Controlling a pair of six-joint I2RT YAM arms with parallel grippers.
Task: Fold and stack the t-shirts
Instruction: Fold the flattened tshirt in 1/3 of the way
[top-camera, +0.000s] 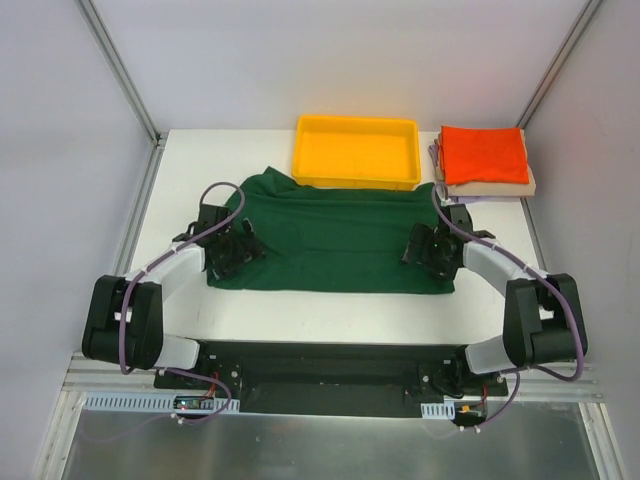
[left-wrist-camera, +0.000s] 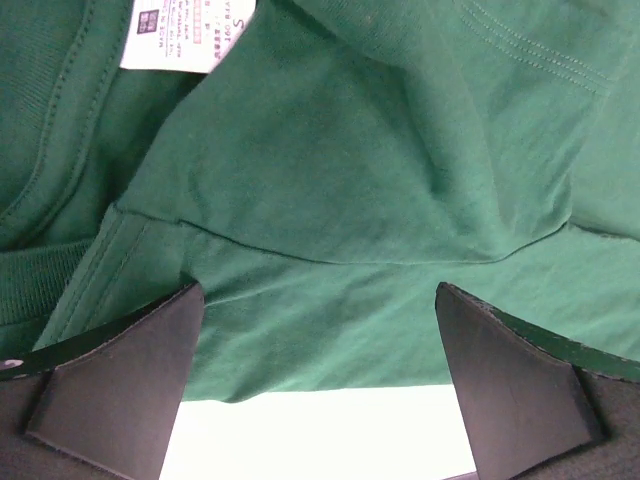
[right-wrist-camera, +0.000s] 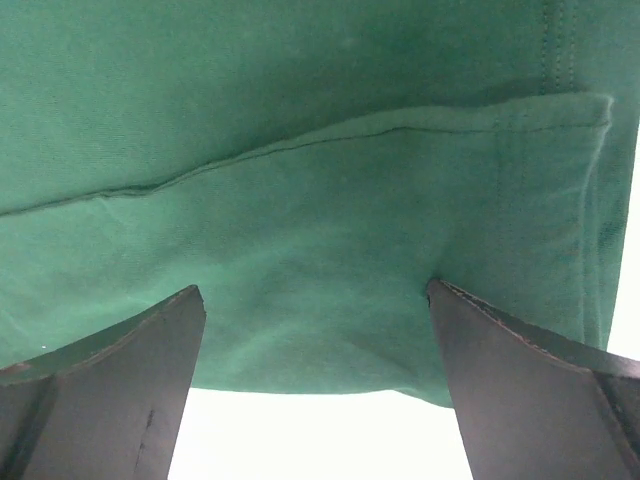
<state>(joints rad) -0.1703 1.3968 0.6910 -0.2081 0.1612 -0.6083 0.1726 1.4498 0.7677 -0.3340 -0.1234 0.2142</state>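
Note:
The dark green t-shirt (top-camera: 335, 240) lies folded into a wide band across the middle of the table. My left gripper (top-camera: 232, 250) rests on its left end, open, fingers spread over the cloth (left-wrist-camera: 330, 230) near the collar and white label (left-wrist-camera: 185, 35). My right gripper (top-camera: 432, 250) rests on its right end, open, fingertips pressing on the folded cloth (right-wrist-camera: 320, 200) by the near edge. Neither holds anything. A stack of folded shirts, orange-red (top-camera: 485, 155) on top of tan (top-camera: 495, 188) with a lavender edge (top-camera: 436, 150), sits at the back right.
A yellow plastic tray (top-camera: 356, 150), holding nothing, stands at the back centre, touching the green shirt's far edge. Metal frame posts rise at both back corners. White table (top-camera: 330, 315) shows between the shirt and the arm bases.

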